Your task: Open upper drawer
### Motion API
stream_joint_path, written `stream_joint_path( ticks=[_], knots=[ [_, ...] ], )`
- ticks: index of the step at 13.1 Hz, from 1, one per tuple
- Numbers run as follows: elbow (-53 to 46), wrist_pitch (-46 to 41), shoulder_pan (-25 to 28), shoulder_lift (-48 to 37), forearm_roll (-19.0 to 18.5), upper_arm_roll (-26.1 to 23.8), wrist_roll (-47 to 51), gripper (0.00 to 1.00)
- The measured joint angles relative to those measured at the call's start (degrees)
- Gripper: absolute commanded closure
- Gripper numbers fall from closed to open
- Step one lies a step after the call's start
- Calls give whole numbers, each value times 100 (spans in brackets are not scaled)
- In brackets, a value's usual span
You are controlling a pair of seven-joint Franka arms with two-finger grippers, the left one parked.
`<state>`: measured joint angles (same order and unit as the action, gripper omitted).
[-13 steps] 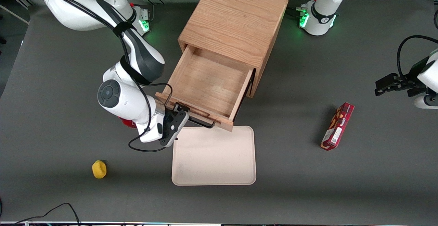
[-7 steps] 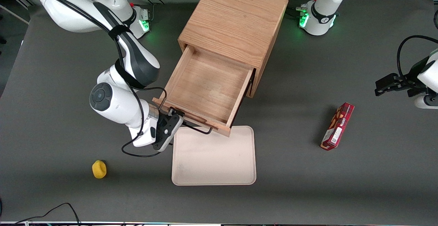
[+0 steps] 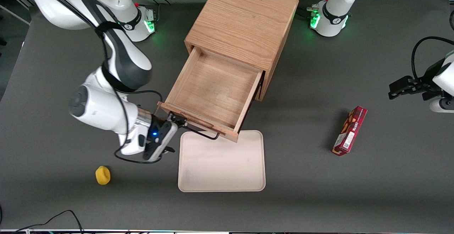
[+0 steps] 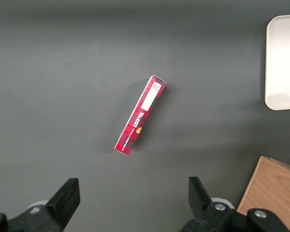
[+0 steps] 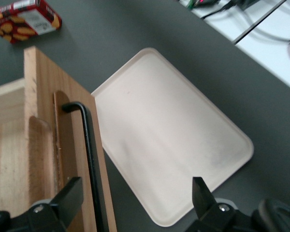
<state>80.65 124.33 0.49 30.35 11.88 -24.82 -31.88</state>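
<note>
The upper drawer [image 3: 212,87] stands pulled well out of the cabinet [image 3: 244,24], its inside bare, its front panel overhanging the edge of the tray [image 3: 221,170] that lies nearer the front camera. Compared with half a second ago the drawer has not shifted; a second ago its front sat slightly farther from the camera, over less of the tray.

The gripper [image 3: 173,120] has let go of the handle [image 3: 198,132] and drawn back toward the working arm's end of the table. Half a second ago it sat at the handle's end; now it hangs just beside the drawer front's corner, and the whole wrist has swung outward and a little toward the camera. In the wrist view the fingers [image 5: 63,200] are spread wide with nothing between them, and the handle [image 5: 89,159] runs past one finger, seemingly clear of it, though contact cannot be ruled out from this angle.

The yellow object [image 3: 103,175] and the red box [image 3: 350,130] lie where they were, the box toward the parked arm's end, well apart from the tray.
</note>
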Motion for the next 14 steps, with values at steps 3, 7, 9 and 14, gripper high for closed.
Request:
stream_joint_path(
  ticks=[3, 7, 9, 14],
  knots=[
    [-329, -1088, -572, -694, 713, 113, 106, 0],
    [332, -2772, -889, -2234, 752, 1086, 2118, 0],
    [834, -3212, -1020, -2750, -204, 1234, 3027, 0],
    [1045, -3792, -1136, -3325, -1134, 1262, 3761, 0]
  ],
)
